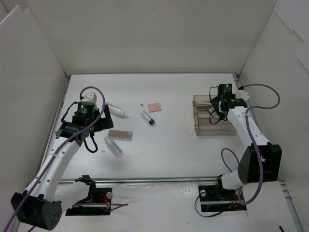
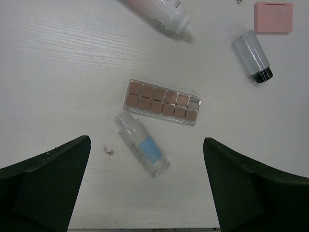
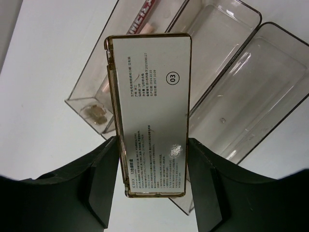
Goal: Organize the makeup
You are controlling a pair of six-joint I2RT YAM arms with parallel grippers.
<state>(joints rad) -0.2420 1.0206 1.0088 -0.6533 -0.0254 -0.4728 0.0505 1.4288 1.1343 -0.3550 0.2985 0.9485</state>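
Loose makeup lies on the white table under my left gripper (image 2: 146,145), which hangs open above it and holds nothing. There is a brown palette (image 2: 161,102), a clear bottle with a blue label (image 2: 142,145), a pink-white bottle (image 2: 159,12), a clear bottle with a black cap (image 2: 252,55) and a pink square (image 2: 273,17). My right gripper (image 3: 152,164) is shut on a flat labelled palette (image 3: 149,106), held above the clear tiered box (image 3: 227,92). The box's back compartment holds a pink pencil (image 3: 145,14) and a small compact (image 3: 95,113).
In the top view the box (image 1: 210,126) stands at the right, under the right gripper (image 1: 214,112). The loose items lie left of centre near the left gripper (image 1: 94,126). White walls close in the back and both sides.
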